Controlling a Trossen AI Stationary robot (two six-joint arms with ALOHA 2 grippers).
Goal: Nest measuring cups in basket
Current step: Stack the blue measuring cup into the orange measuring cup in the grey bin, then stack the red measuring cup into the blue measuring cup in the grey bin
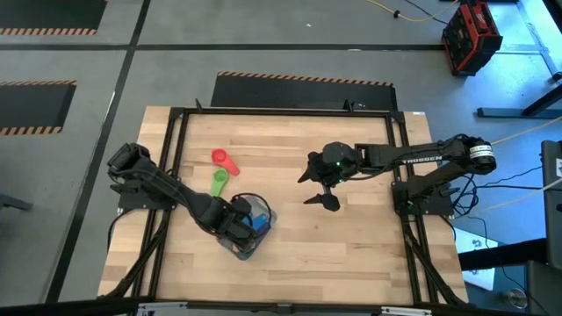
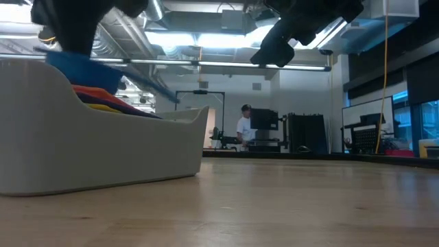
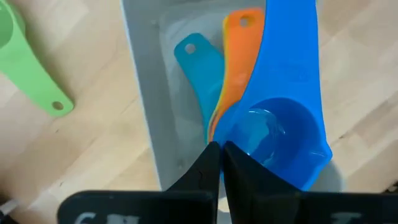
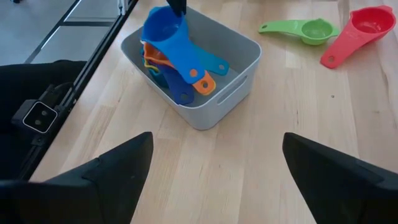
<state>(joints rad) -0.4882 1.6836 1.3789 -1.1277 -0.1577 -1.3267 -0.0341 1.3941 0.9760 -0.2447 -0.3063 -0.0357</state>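
The pale grey basket (image 4: 211, 106) stands on the wooden table near its near-left part (image 1: 248, 253). Inside it lie nested cups with a teal handle (image 3: 194, 59) and an orange handle (image 3: 239, 43) showing. My left gripper (image 3: 221, 155) is over the basket, shut on the blue measuring cup (image 3: 283, 134). The green cup (image 4: 305, 30) and the red cup (image 4: 364, 28) lie flat on the table beyond the basket (image 1: 219, 180), (image 1: 226, 159). My right gripper (image 1: 318, 183) hangs open above the table's middle, touching nothing. Other cup colours are mostly hidden. My left gripper pinches the rim of the blue cup's bowl (image 3: 233, 140), one finger on the bowl's inner side and one outside it. The fingers come from above, pointing down. The cup is tilted: the bowl is raised over the basket's corner (image 4: 163, 31), and the handle (image 4: 185, 90) slopes down over the other cups.
Bare wood lies to the right of and in front of the basket (image 4: 261, 162). A dark metal frame (image 1: 176, 140) runs around the tabletop. In the low view a person (image 2: 243, 127) stands far off in the room behind the table.
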